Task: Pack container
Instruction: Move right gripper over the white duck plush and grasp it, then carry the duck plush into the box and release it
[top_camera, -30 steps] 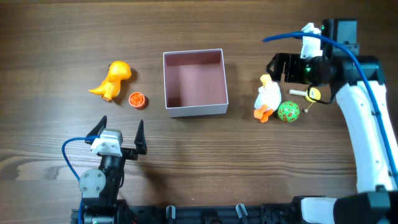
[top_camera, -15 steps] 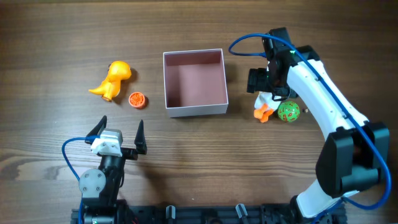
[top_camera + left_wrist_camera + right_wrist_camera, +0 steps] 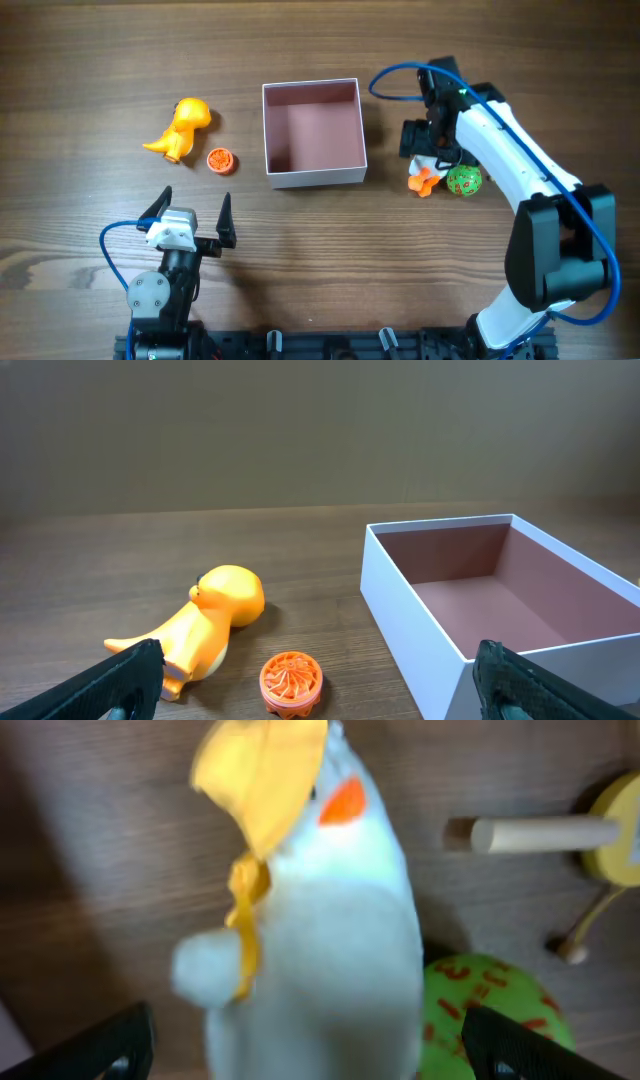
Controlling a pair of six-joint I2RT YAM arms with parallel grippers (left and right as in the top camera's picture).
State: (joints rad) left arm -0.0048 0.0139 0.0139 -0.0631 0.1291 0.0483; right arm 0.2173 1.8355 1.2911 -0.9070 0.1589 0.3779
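The container (image 3: 312, 172) is a small square white box with a pinkish inside, open-topped, at the table's middle; it also shows in the left wrist view (image 3: 400, 610). A white duck toy (image 3: 426, 164) with an orange beak and feet lies to its right. My right gripper (image 3: 428, 142) is directly above the duck, open. In the right wrist view the duck (image 3: 320, 920) fills the space between the spread fingers of the right gripper (image 3: 310, 1050). My left gripper (image 3: 190, 215) is open and empty near the front edge; the left wrist view shows its open fingers (image 3: 320, 678).
An orange dinosaur toy (image 3: 180, 128) and a small orange ribbed disc (image 3: 220, 160) lie left of the container. A green ball with red marks (image 3: 464, 180) touches the duck's right side. A wooden stick with a yellow piece (image 3: 545, 833) lies to the right of the duck.
My right arm has swung left from the table's right side and come down over the white duck. The left arm and the toys have not moved.
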